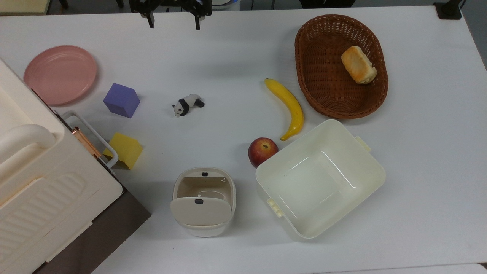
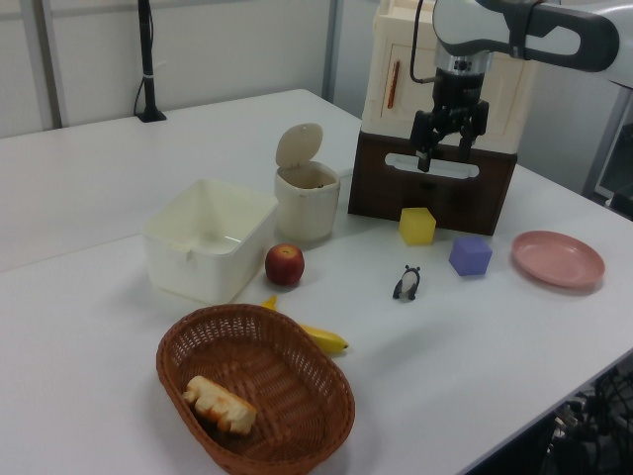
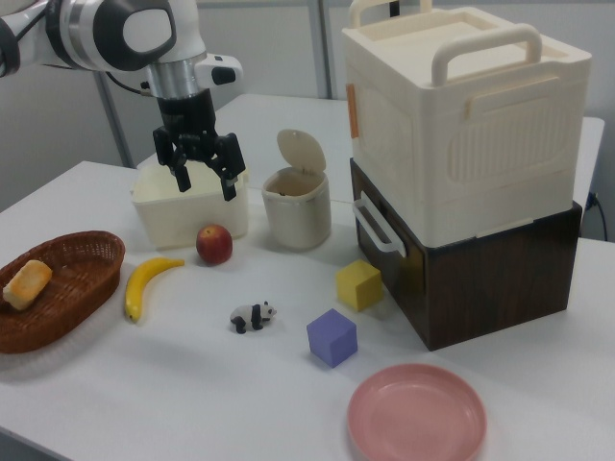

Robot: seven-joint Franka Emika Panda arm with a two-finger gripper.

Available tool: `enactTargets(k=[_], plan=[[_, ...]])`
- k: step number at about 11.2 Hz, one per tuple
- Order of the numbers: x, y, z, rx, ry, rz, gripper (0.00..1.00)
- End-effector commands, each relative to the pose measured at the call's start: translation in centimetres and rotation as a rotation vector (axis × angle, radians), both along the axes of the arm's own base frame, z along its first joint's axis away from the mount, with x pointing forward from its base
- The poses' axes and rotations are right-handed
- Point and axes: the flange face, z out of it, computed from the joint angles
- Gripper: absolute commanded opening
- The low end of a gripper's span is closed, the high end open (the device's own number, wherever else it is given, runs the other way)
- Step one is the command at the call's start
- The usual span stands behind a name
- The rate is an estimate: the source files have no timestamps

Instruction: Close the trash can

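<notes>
Standing at the top view's left edge was a big cream plastic box with an arched handle point(image 1: 42, 179) on a dark brown base; beside it on the white tabletop point(image 1: 236, 53) lay a round pink plate point(image 1: 60, 74), a purple cube point(image 1: 121, 100) and a yellow cube point(image 1: 124, 150), the yellow one just beside the base's looped drawer handle; a small black-and-white panda figure point(image 1: 187, 104) stood near the middle; above it in the top view, at the upper edge, hung the black two-finger gripper point(image 1: 174, 19), its fingers spread apart and clamped on nothing, well apart from everything on the tabletop; toward the lower edge of the top view sat the small white rounded-square plastic trash can point(image 1: 204, 201), its beige-grey hinged lid point(image 1: 201, 210) with a small black button raised upright and the inside showing; right of it came a red apple point(image 1: 262, 151) touching the corner of a larger cream rectangular lidless tub point(image 1: 320, 179); a yellow banana point(image 1: 289, 107) lay between apple and an oval brown wicker basket point(image 1: 323, 99), which held a golden piece of bread point(image 1: 358, 64).
</notes>
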Motion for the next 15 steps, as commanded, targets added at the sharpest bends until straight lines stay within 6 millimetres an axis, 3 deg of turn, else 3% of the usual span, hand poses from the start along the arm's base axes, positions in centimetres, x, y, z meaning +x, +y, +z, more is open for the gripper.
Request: enactTargets(k=[1,2,3,5,9,12,15], plan=[[1.2,5.2,-2.2,-0.058,0.019,0.131,1.0],[0.9,6.4,-3.9,-0.116,0.052,0.172,1.0],[0.8,7.2,-4.0,-0.13,0.051,0.164,1.0],[0.9,6.6,-3.7,-0.122,0.038,0.081,1.0],[0.9,6.0,-3.3,-0.12,0.053,0.206,1.0],[0.9,5.9,-2.7,-0.106,0.024,0.132,1.0],[1.6,4.7,-2.2,-0.056,-0.035,0.095,1.0]])
